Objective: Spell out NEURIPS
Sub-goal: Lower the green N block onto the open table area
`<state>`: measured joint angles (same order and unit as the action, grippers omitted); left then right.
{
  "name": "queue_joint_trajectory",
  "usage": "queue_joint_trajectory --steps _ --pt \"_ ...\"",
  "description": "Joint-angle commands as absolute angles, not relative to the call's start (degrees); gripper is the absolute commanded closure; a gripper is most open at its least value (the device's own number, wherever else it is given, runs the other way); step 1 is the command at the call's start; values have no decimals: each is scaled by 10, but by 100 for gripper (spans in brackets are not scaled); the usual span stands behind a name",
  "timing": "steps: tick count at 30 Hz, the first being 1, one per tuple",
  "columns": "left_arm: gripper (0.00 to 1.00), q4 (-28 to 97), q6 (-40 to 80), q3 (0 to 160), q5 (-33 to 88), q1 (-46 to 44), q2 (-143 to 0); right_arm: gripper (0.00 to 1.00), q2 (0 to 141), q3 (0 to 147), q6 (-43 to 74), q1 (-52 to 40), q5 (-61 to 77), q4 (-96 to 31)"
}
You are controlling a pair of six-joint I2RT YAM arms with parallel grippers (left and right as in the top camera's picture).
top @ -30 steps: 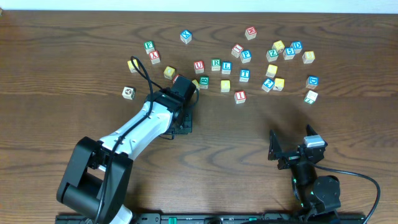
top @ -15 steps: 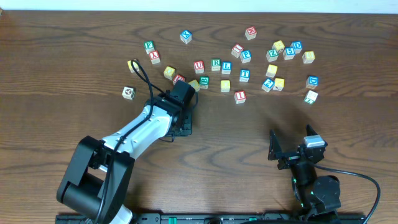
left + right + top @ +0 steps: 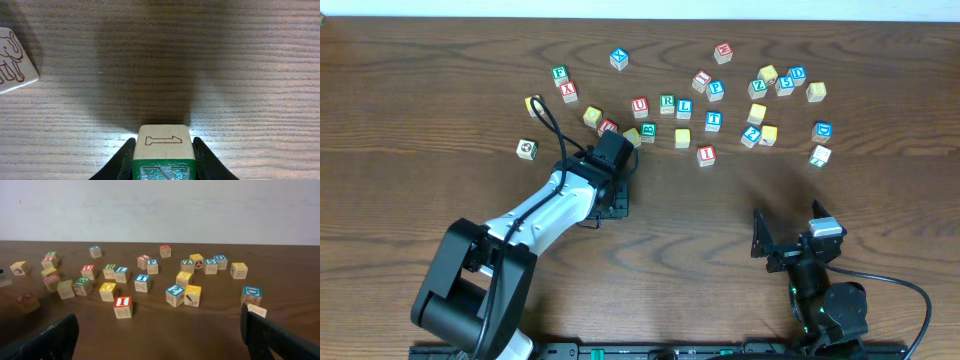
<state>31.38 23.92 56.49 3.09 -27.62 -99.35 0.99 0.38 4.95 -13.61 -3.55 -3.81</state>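
The left arm (image 3: 555, 195) has drawn its wrist slightly toward the lower edge of the overhead frame. This uncovers a red-topped cube (image 3: 608, 127) that it hid a second ago. The right arm (image 3: 815, 270) and the loose cubes show no change.

Tabletop (image 3: 440, 80): dark wood. The cubes are scattered across the upper middle and upper right, with open wood below them.

Left jaws: clenched on the N cube (image 3: 163, 150), which sits at bottom centre of the left wrist view. Its green N face is turned to the camera and a face bearing a numeral 1 lies above that. Whether the cube touches the wood cannot be told. An elephant-picture cube (image 3: 12, 60) lies well apart at that view's left edge.

Right jaws: spread wide and grasping nothing, parked at lower right of the overhead frame.

Remaining letters seen: the U cube (image 3: 639, 105) and R cube (image 3: 666, 103) stand side by side, and the I cube (image 3: 706, 155) is lower and further right. All three lie up and to the right of the held cube.

Finding: N opens the word, so the move turns on leaving room to its right for three cubes. A cube has no long axis, so only the facing of the N matters. The left arm is nearer U and R.
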Motion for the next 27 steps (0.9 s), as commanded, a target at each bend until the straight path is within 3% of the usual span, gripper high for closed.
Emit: queue_joint_trajectory --steps 1,27 --pt "93 314 227 555 20 -277 -1000 1 8 3 46 -132 -35 -41" --pt "93 307 221 555 -9 -281 -1000 1 8 3 46 -132 -35 -41"
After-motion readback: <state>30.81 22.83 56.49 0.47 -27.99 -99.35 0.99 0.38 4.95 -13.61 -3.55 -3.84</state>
